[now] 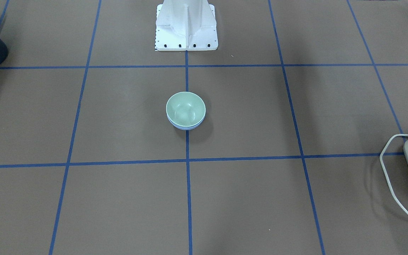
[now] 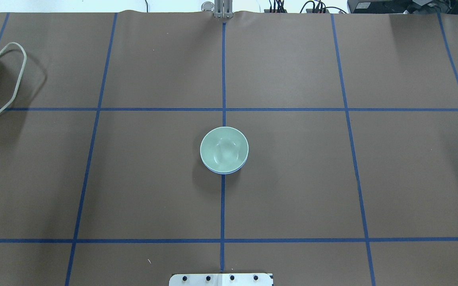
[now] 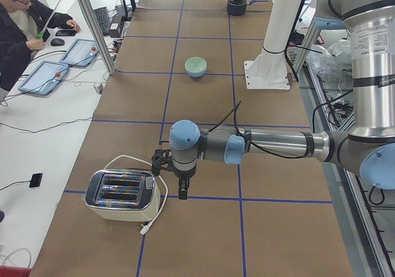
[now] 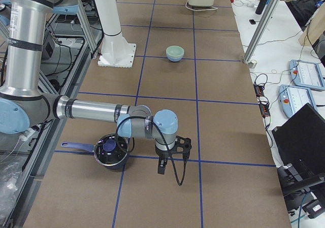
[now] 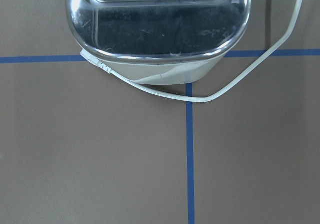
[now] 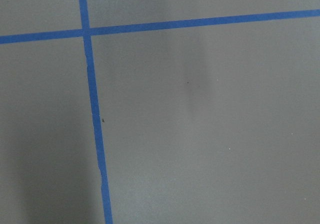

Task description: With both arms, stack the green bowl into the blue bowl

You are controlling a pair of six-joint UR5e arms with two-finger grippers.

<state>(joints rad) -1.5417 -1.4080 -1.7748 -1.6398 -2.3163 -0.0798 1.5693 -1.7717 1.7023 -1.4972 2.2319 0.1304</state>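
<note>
The green bowl [image 1: 185, 108] sits nested inside the blue bowl [image 1: 184, 128] at the middle of the table. Only the blue bowl's rim [image 2: 223, 172] shows under the green bowl [image 2: 224, 149]. The left gripper [image 3: 182, 195] hangs over the table beside a toaster, far from the bowls [image 3: 195, 65]. The right gripper [image 4: 161, 168] hangs over the table beside a dark pot, also far from the bowls [image 4: 175, 53]. Both grippers show only in the side views, and both are open. Neither holds anything that I can see.
A silver toaster [image 3: 120, 194] with a white cord stands at the table's left end, and also fills the top of the left wrist view [image 5: 160, 24]. A dark pot [image 4: 110, 152] stands at the right end. The white pedestal [image 1: 186, 28] stands behind the bowls. An operator [image 3: 18, 24] sits at a side desk.
</note>
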